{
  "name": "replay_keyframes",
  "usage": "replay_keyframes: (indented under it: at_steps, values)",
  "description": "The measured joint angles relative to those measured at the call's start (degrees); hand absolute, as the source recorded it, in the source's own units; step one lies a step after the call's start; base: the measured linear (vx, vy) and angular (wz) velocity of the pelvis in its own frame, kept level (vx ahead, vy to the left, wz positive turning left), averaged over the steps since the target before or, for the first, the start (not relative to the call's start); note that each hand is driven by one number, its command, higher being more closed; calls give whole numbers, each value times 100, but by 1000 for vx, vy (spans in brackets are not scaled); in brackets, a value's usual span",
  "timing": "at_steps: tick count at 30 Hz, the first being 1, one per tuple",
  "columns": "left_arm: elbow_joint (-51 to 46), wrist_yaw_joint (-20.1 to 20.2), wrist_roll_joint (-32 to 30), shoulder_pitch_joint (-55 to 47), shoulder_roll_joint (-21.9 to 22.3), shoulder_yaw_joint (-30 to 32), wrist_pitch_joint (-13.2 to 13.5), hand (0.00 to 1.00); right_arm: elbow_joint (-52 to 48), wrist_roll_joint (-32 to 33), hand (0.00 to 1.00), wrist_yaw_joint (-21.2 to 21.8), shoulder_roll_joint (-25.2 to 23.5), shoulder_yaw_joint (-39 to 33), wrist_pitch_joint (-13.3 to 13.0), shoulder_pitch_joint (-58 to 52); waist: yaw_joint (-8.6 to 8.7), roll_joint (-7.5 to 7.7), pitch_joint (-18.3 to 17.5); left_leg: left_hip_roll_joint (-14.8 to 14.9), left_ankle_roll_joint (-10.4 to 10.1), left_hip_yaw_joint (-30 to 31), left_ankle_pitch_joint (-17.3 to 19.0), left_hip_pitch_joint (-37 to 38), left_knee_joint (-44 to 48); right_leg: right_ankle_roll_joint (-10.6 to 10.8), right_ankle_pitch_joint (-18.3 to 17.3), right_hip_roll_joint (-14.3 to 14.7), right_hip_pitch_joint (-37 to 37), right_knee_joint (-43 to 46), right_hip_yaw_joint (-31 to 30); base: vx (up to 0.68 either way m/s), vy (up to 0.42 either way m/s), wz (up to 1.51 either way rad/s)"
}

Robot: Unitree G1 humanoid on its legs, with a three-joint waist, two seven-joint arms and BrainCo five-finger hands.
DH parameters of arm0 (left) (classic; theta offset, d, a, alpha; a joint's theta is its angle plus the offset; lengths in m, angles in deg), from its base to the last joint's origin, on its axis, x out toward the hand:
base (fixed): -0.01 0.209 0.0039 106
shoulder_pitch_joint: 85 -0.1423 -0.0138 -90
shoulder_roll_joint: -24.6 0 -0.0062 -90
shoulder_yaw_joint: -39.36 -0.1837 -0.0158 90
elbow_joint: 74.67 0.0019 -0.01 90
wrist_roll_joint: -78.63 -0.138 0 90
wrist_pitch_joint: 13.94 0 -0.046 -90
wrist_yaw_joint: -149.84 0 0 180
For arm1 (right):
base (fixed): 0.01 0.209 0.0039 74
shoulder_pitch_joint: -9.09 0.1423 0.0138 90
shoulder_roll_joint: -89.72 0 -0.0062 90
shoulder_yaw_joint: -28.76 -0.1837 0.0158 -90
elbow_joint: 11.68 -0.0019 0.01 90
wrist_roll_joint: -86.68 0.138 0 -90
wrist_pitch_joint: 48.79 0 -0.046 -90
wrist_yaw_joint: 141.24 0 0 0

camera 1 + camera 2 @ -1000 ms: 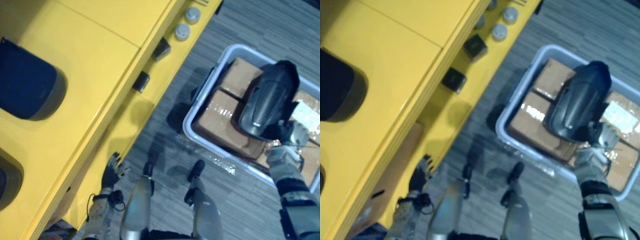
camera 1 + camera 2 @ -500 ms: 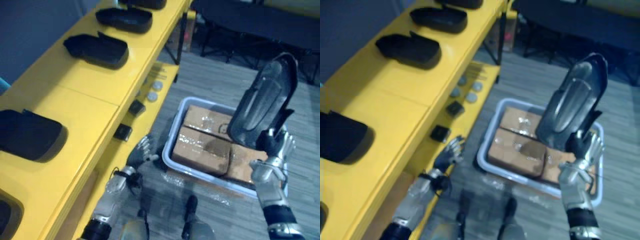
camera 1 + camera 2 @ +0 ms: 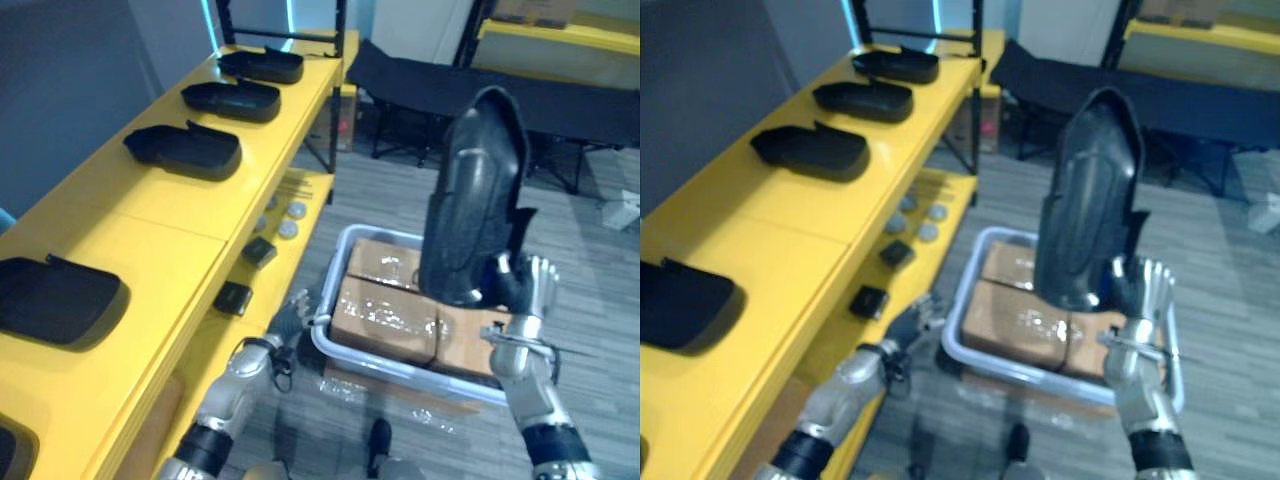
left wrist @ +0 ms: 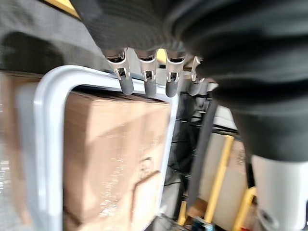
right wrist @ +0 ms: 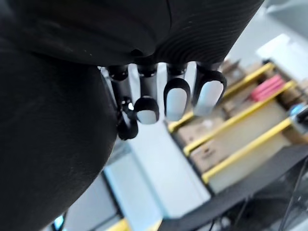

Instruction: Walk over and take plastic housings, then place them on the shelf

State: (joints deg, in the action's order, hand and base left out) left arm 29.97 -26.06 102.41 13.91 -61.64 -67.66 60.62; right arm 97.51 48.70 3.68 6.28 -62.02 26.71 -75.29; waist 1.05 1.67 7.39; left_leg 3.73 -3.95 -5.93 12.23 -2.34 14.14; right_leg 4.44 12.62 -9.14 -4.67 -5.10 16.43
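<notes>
Above bin (image 4: 45,144), housing (image 3: 470,200) in right hand (image 3: 518,302)

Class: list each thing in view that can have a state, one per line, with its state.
plastic housing: held upright in the air
right hand: shut on the plastic housing
left hand: open, holding nothing
grey bin: holds closed cardboard boxes
other housings: lying flat on the yellow shelf

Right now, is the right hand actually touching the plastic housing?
Touching: in the left eye view the right hand grips the lower end of the upright plastic housing.
</notes>
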Motion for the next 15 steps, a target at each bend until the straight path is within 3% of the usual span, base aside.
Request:
replay_keyframes:
  at_steps: [4, 15]
  values:
    - [406, 70, -35, 22, -98, -6, 9, 0, 596, -265, 100, 182, -5, 448, -199, -156, 3, -15, -8, 3, -14, 16, -11, 46, -71, 20, -15, -2, 27, -2, 43, 13, 2, 2]
    - [1388, 40, -234, -245, -82, -184, -12, 0, 1165, -614, 100, 516, -232, 1094, -202, -659, 17, -28, -17, -33, -11, 26, -32, 142, -177, 36, -23, -30, 86, -6, 73, 7, 3, 0]
